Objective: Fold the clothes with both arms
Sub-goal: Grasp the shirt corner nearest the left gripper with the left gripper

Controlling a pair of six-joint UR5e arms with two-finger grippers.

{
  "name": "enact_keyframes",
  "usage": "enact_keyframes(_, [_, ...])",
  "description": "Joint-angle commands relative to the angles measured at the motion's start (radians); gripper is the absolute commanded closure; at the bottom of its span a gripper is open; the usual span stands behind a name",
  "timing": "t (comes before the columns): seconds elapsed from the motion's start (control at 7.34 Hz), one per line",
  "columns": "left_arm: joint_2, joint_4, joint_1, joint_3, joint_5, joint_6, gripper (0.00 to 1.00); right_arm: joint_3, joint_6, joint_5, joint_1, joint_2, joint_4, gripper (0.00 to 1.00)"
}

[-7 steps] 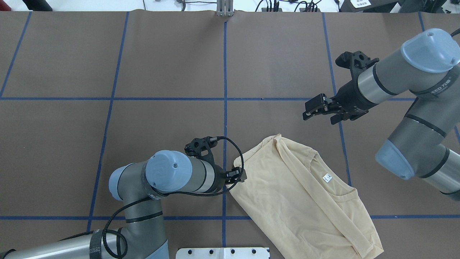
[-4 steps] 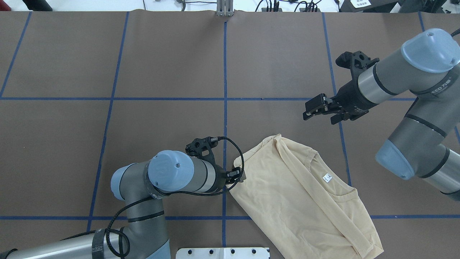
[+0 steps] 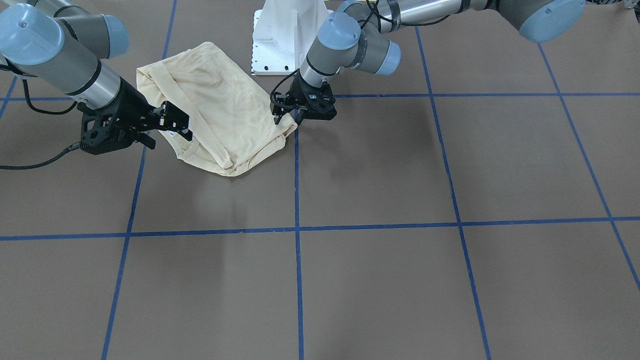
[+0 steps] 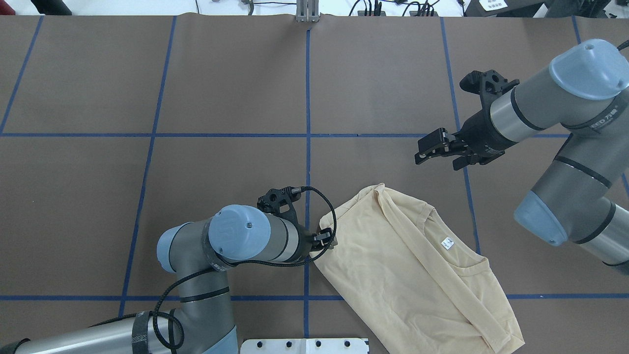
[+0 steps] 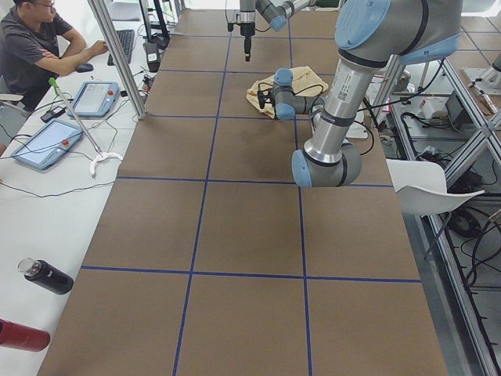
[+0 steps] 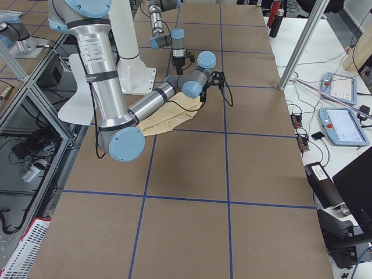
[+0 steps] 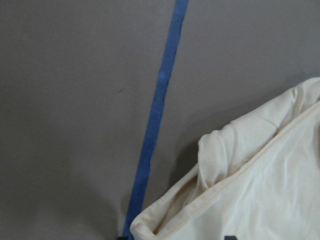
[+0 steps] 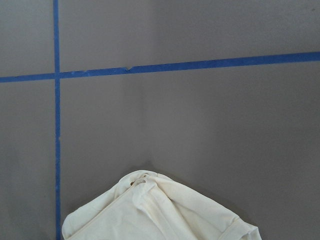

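A brown table (image 4: 221,88) marked with blue tape lines (image 4: 308,123) holds a cream shirt (image 4: 408,275). The shirt lies flat and slantwise on the robot's near side, just right of the centre line. The right arm (image 4: 565,108) hangs over bare table beyond the shirt, and the right gripper (image 4: 436,158) is spread and holds nothing. The left arm (image 4: 236,241) reaches low to the shirt's left corner. The left gripper (image 4: 328,239) has its fingers apart with the hem between them. A small white label (image 4: 446,243) faces up by the neckline.
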State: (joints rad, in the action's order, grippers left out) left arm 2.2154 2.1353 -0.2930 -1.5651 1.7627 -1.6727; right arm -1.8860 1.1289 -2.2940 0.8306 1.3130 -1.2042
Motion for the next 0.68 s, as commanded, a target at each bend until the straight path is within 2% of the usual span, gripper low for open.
enact_keyframes(0.0, [0.004, 0.0, 0.002, 0.011, 0.0, -0.001, 0.39, 0.001, 0.0, -0.004, -0.001, 0.0, 0.0, 0.0])
enact_keyframes(0.14, [0.013, 0.0, 0.002, 0.017, 0.0, -0.001, 0.58, 0.001, 0.0, -0.002, 0.001, 0.0, 0.0, 0.0])
enact_keyframes(0.27, [0.018, -0.002, 0.0, 0.017, 0.0, -0.004, 0.89, 0.001, 0.0, -0.002, 0.001, 0.0, 0.0, 0.0])
enact_keyframes(0.41, [0.017, -0.002, 0.0, 0.016, 0.001, -0.002, 1.0, 0.001, 0.0, -0.002, 0.001, 0.002, 0.0, 0.0])
enact_keyframes(0.54, [0.018, -0.003, -0.003, 0.011, 0.004, -0.002, 1.0, 0.001, 0.0, -0.001, 0.001, 0.003, 0.0, 0.0])
